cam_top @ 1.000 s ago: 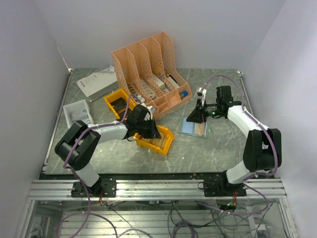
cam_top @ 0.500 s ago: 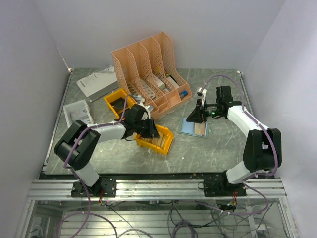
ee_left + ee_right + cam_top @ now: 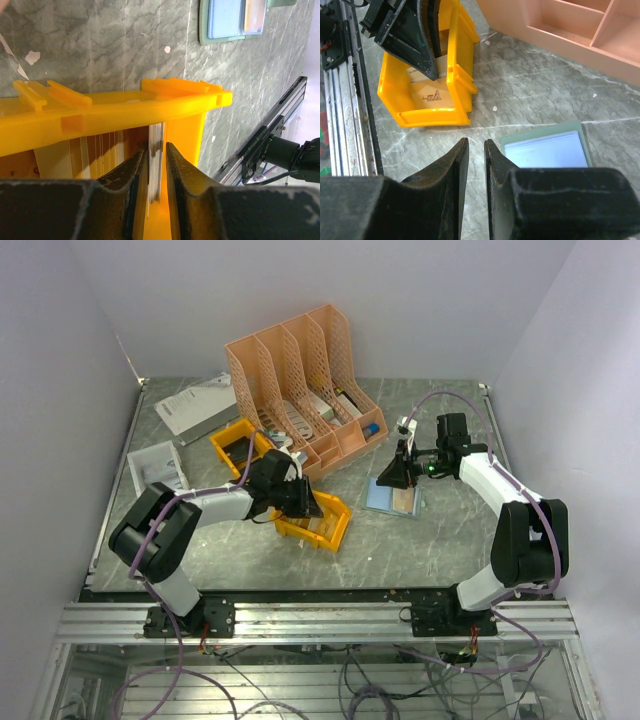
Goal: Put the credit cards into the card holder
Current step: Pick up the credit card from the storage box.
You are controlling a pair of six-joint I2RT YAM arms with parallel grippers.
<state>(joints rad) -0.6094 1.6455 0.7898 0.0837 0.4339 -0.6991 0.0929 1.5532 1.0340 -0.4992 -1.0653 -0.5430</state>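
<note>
One card holder (image 3: pixel 545 150) | left end effector (image 3: pixel 155 147) astride cards (image 3: pixel 156 170), grip unclear | right end effector (image 3: pixel 474 142) ajar

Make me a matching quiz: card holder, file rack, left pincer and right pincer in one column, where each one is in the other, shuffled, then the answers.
1. card holder
2. file rack
3. left pincer
4. right pincer

A. down inside a yellow bin
B. at the back of the table
C. above the table, beside the card holder
D. lying open on the table, blue side up

Pairs: 1-D, 2-B, 3-A, 4-C
</note>
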